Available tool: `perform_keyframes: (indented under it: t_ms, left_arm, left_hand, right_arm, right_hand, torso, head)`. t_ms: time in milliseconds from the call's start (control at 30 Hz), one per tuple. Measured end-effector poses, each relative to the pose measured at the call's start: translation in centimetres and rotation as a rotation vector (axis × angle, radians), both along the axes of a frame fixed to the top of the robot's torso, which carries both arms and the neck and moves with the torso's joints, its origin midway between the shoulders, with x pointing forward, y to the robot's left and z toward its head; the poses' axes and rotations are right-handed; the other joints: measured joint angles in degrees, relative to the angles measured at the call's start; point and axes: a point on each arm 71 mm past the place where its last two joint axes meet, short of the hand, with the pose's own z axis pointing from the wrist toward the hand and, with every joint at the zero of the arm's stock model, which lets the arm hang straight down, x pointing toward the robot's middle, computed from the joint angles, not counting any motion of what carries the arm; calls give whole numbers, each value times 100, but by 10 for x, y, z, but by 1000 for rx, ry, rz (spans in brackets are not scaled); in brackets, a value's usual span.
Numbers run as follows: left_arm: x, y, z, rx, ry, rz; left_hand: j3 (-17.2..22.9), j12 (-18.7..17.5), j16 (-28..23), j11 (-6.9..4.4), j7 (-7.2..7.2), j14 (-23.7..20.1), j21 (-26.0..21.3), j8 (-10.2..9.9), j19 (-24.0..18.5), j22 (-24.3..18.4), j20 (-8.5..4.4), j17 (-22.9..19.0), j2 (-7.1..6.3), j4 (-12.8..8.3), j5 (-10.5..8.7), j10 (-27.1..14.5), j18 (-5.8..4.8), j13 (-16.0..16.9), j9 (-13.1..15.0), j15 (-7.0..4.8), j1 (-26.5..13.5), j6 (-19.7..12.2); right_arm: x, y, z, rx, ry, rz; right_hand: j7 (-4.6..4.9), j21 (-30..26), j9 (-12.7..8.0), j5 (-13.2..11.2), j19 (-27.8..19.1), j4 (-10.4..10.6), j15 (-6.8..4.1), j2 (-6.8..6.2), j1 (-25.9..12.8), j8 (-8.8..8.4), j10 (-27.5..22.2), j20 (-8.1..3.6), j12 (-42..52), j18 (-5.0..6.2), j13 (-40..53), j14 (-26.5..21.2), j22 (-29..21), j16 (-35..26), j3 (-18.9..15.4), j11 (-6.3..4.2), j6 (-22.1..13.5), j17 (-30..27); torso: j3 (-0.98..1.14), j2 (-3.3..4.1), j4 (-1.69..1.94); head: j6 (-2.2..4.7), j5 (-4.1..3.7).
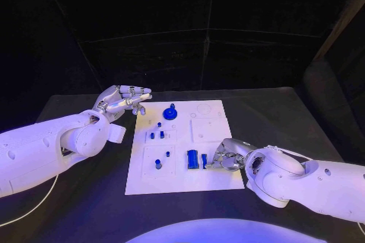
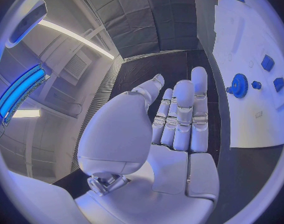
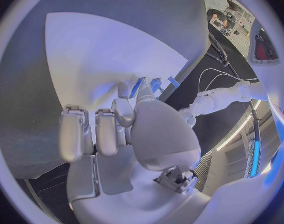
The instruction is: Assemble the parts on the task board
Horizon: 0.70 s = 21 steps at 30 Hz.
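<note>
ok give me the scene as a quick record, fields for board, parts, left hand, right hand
board: white plate mid-table, on black table
parts: blue gear at far end; small blue pegs in middle; blue blocks near right hand
left hand: at board's far left corner, fingers apart, holds nothing
right hand: at board's right edge, fingertips at blue blocks; grip unclear

Blue gear (image 1: pixel 170 114) blocks board's (image 1: pixel 213 182) far end — near edge open.

No readable text, labels, brand names, numbers or signs appear anywhere on the task board (image 1: pixel 213 174) or the table (image 1: pixel 281 116).
</note>
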Motion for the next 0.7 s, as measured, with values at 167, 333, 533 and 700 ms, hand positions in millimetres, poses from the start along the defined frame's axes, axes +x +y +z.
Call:
perform_keyframes:
  t_ms: [167,333,533,700]
  left_arm:
    - [0,0,0,0,0,0]
    - [0,0,0,0,0,-1]
    - [0,0,0,0,1,0]
    - [0,1,0,1,1,2]
  left_hand:
    - [0,0,0,0,0,0,0,0,0,0,0,0,0,0,0,0,0,0,0,0,0,0]
    - [0,32,0,0,0,0,0,23,0,-7,0,-5,0,0,0,0,0,0,0,0,0,0]
    - [0,32,0,0,0,0,0,24,0,-6,0,-5,0,0,0,0,0,0,0,0,0,0]
    - [0,32,0,0,0,0,0,23,0,-6,0,-5,0,0,0,0,0,0,0,0,0,0]
  right_arm:
    - [2,0,-2,-5,2,-3]
    - [5,1,-2,-7,0,-7]
    - [4,-2,-2,-7,-3,-13]
    - [2,-17,3,20,-13,-25]
  right_hand:
    - [0,0,20,69,0,0,0,13,57,1,0,0,0,0,5,0,0,0,0,0,1,0]
    - [1,0,31,143,0,0,0,26,70,24,0,0,0,0,10,0,0,0,0,0,4,4]
    - [0,0,8,258,0,33,0,26,70,33,0,0,0,0,14,0,0,0,-54,0,2,4]
    - [44,-30,16,431,-2,42,0,-27,123,-34,-35,2,-88,0,-36,0,0,-57,-122,35,-139,-1]
  torso:
    - [0,1,0]
    - [1,2,0]
    - [3,2,1]
    - [2,-5,4]
  head:
    - [-10,1]
    - [-21,-5]
    - [-27,8]
    - [-14,10]
